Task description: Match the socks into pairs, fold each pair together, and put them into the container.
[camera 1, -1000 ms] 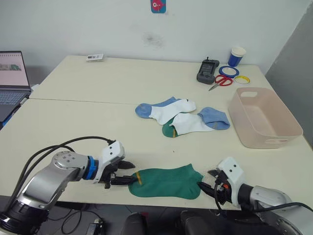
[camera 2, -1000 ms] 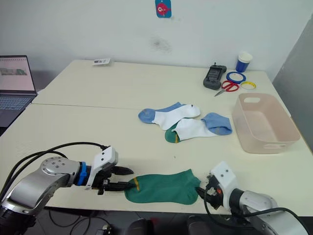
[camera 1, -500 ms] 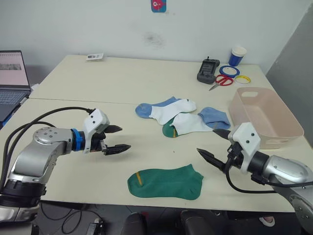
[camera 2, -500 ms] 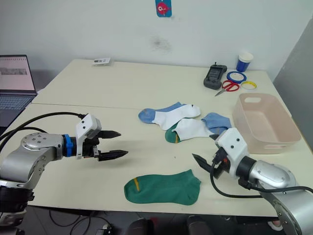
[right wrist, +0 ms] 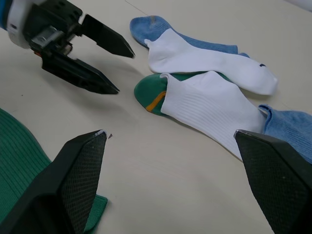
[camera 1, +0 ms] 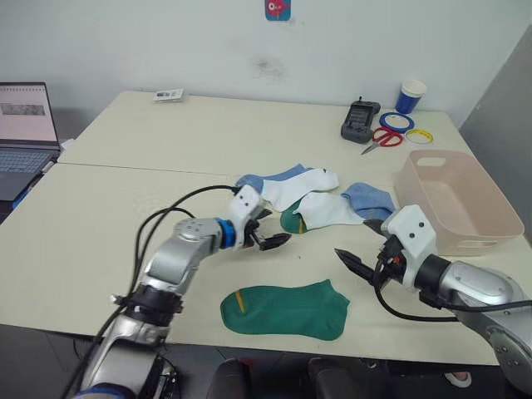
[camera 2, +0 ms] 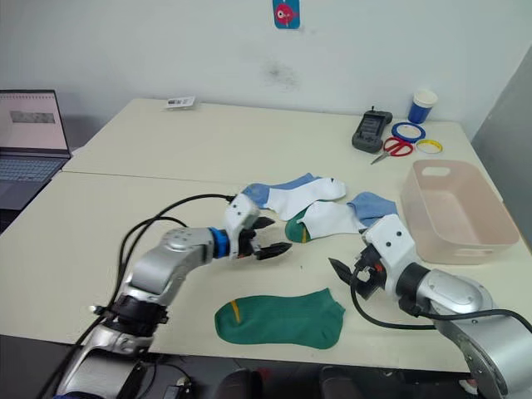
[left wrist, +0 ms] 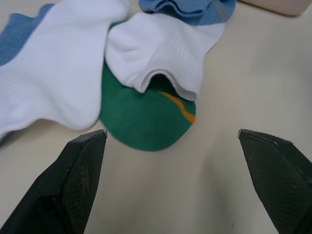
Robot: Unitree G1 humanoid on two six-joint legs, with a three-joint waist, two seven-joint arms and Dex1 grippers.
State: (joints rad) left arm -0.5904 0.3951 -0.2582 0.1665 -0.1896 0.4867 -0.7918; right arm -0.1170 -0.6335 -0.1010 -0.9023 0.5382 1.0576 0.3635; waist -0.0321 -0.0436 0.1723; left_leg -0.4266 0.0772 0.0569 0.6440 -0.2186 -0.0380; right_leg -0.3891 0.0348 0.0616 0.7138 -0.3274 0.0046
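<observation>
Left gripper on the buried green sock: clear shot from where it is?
Probably yes. The left gripper is open, aimed at the buried green sock's exposed toe with bare table between. Two white socks overlap the rest of it, so they may drag along.

bare table [camera 1: 125, 224] lies open left and far; the sock heap [camera 1: 312, 195] and pink container [camera 1: 453, 204] crowd the right, a green sock [camera 1: 284, 309] near.
</observation>
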